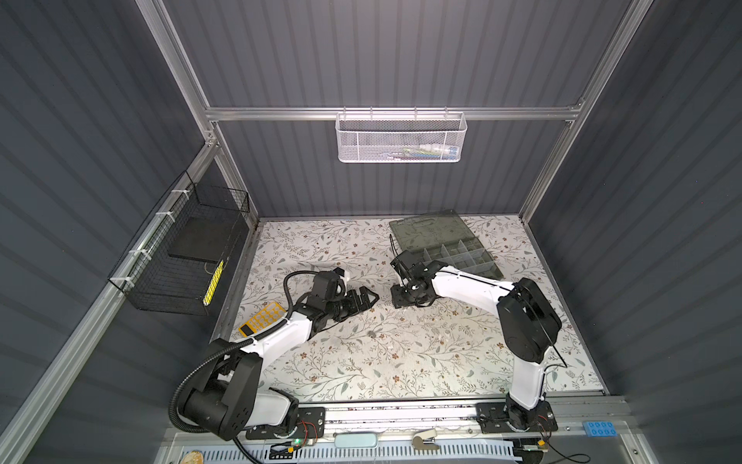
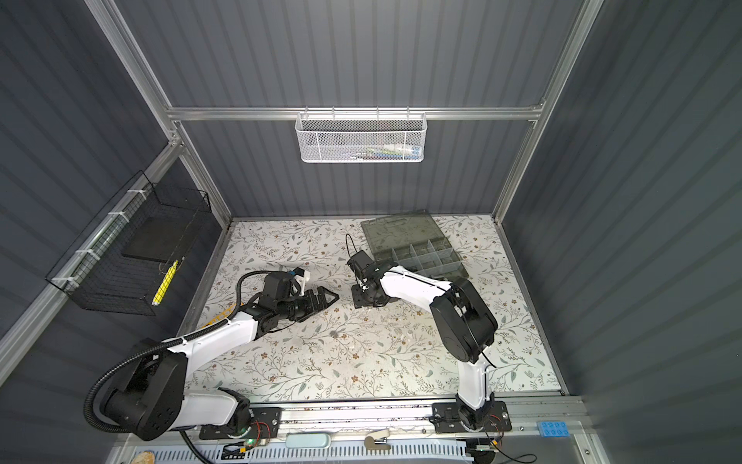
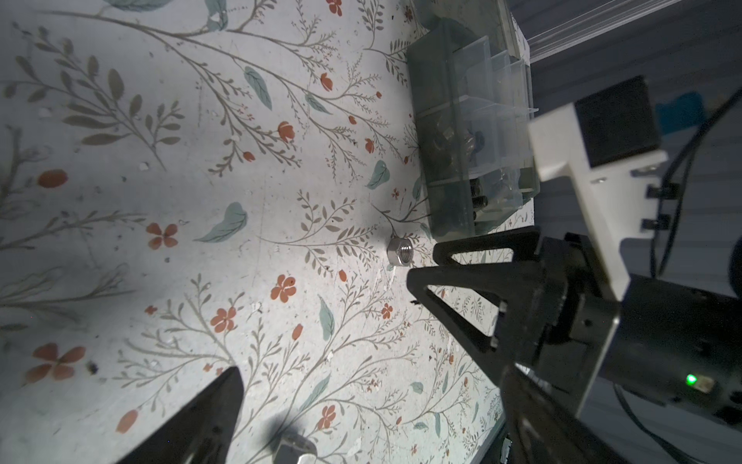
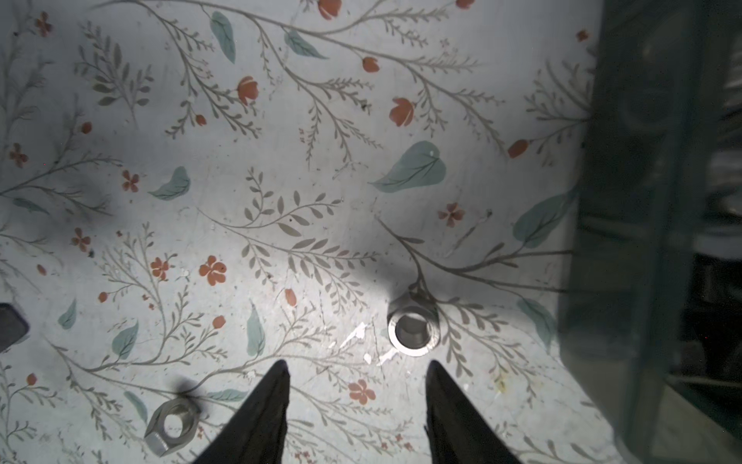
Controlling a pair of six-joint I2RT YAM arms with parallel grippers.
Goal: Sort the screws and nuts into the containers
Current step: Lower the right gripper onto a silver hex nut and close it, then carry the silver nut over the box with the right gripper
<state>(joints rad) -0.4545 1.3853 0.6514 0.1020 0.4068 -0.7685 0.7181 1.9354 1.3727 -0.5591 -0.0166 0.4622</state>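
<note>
**Hazard 1: disturbed part.** In the right wrist view the right fingers [image 4: 277, 401] stand part open with nothing between them. A second nut [image 4: 172, 422] lies on the desk [image 4: 281, 160] just outside one finger. A sideways correction toward it may knock it away.

**Hazard 2: misaligned grasp.** The silver nut [image 4: 413, 331] lies on the desk just beyond the opposite fingertip. It is nearly in line with that tip and not in the gap. Closing here likely catches only air. Descending here likely lands the tip on the nut's rim and flicks the hard, smooth part aside.

**Hazard 3: lost part.** The organizer case [image 4: 626, 201] stands just beside this nut, so a flicked nut may lodge against its wall. Its containers [image 3: 475, 56] already hold some hardware, but the kind cannot be told.

**Hazard 4: arm contact.** The left fingers [image 3: 217, 409] are spread wide and hold nothing. In both top views their tips point toward the right arm's wrist, near it but apart. An advance by either arm risks collision.

**Pose.** The right arm [image 1: 473, 283] rises from the front rail, folds at a high elbow and reaches inward over the desk. Its wrist is bent so the fingers point down beside the case's near corner. The left arm [image 1: 277, 333] lies low, with its forearm stretched toward mid-desk and its fingers slanting down.
</note>
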